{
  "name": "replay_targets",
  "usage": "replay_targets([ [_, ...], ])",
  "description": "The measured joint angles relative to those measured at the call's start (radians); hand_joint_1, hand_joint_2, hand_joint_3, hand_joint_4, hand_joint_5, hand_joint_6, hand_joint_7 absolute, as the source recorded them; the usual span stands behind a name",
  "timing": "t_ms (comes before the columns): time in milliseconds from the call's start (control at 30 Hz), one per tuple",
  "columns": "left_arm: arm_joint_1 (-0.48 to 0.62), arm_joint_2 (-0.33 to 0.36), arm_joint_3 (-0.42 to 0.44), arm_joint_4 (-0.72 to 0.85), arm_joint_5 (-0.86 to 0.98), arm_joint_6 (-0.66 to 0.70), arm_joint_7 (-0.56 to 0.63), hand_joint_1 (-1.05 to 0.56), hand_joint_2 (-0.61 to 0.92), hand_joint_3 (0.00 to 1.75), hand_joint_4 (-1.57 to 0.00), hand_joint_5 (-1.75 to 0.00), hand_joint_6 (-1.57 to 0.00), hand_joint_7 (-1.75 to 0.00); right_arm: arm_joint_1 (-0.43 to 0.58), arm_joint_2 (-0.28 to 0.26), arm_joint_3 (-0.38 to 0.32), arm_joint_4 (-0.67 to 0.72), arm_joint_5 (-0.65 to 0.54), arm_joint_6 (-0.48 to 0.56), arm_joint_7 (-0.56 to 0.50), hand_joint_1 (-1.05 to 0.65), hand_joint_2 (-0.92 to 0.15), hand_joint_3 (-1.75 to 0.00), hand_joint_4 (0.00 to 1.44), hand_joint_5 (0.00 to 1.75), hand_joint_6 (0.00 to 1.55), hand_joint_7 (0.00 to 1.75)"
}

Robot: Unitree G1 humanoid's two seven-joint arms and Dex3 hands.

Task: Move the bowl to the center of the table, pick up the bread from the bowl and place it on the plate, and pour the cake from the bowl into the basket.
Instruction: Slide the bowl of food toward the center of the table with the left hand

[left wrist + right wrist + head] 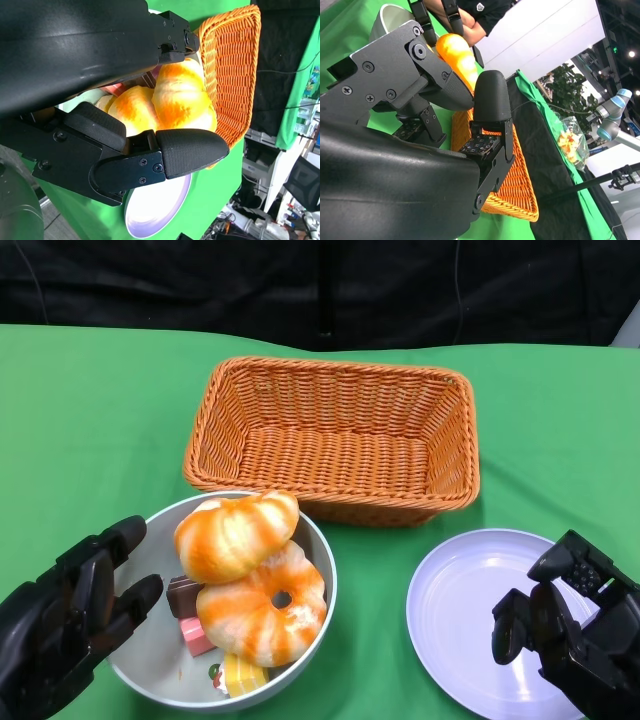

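Observation:
A grey bowl (325,570) sits at the front left of the green table. It holds a croissant-shaped bread (235,532), a ring-shaped bread (262,610) and small cake pieces: brown (184,595), pink (197,637) and yellow (243,675). My left hand (65,620) is at the bowl's left rim, its fingers spread over the edge, with no clear grip. My right hand (575,635) hovers over the right edge of the white plate (460,610), fingers loosely bent, holding nothing. The orange wicker basket (335,440) stands behind the bowl with nothing inside. The left wrist view shows the breads (182,95) close to the basket (235,65).
Green cloth covers the table, with a black backdrop behind its far edge. The bowl's far rim nearly touches the basket's front wall. A person (470,15) stands beside the table in the right wrist view. Bare cloth lies left of the basket and between bowl and plate.

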Motion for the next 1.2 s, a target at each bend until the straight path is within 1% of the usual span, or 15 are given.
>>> replay_targets([
  [400, -0.011, -0.038, -0.054, -0.009, -0.004, 0.021, 0.019, -1.04, 0.92, 0.83, 0.00, 0.00, 0.00, 0.00, 0.001, 0.000, 0.000, -0.005, 0.000, 0.000, -0.001, -0.07, -0.52, -1.26, 0.90, 1.75, 0.83, 1.56],
  [700, -0.019, -0.065, -0.072, -0.021, -0.005, 0.042, 0.045, -1.05, 0.92, 0.79, 0.00, 0.00, 0.00, 0.00, 0.001, 0.000, 0.000, -0.005, 0.000, 0.000, -0.001, -0.06, -0.52, -1.27, 0.90, 1.75, 0.82, 1.56],
  [1000, -0.020, -0.059, -0.069, -0.024, 0.004, 0.042, 0.045, -1.04, 0.92, 0.80, 0.00, 0.00, 0.00, 0.00, 0.001, 0.000, 0.000, -0.010, 0.001, 0.007, -0.005, -0.07, -0.51, -1.28, 0.90, 1.75, 0.82, 1.57],
  [1200, -0.017, -0.050, -0.046, -0.065, -0.001, 0.042, 0.045, -1.05, 0.92, 0.81, 0.00, 0.00, 0.00, 0.00, 0.001, 0.000, -0.001, -0.010, 0.000, 0.007, -0.001, -0.07, -0.51, -1.27, 0.91, 1.75, 0.82, 1.57],
])
